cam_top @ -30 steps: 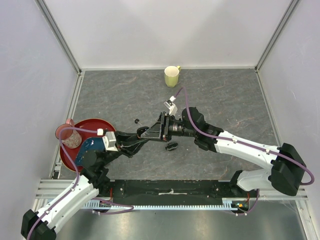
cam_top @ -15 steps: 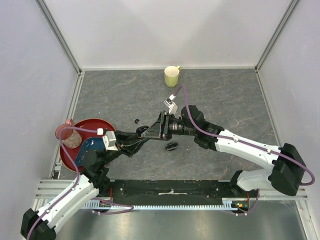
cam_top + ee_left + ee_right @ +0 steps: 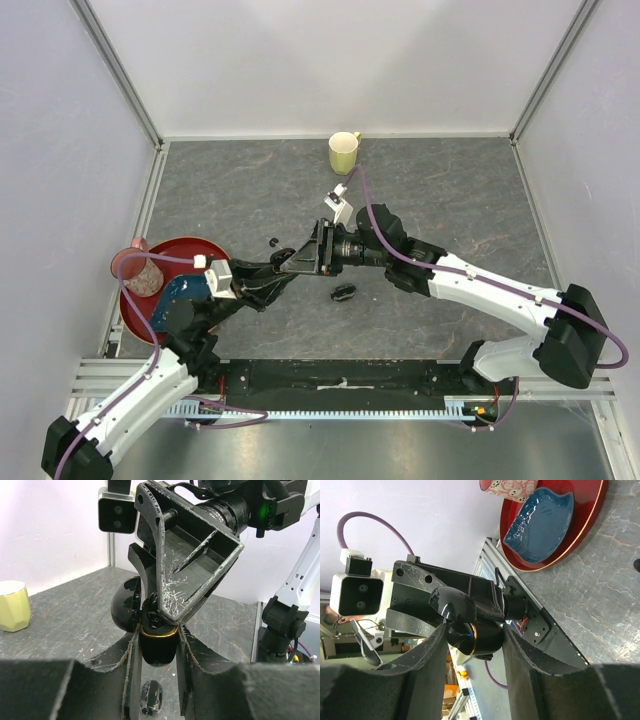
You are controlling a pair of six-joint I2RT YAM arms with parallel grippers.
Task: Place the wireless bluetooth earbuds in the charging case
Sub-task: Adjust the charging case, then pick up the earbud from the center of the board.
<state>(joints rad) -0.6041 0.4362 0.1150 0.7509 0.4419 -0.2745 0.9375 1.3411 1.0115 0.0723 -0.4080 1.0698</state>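
Left wrist view: my left gripper [image 3: 157,634] clamped the charging case [image 3: 158,652], likely slick, by its sides. My right gripper [image 3: 155,605] straddled it, grip unclear.

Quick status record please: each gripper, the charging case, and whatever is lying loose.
left gripper: shut on the charging case
lid: open
right gripper: its fingers flank the same case; whether they grip it is unclear
earbuds in held case: cannot tell
lying loose: second black case; one tiny black earbud
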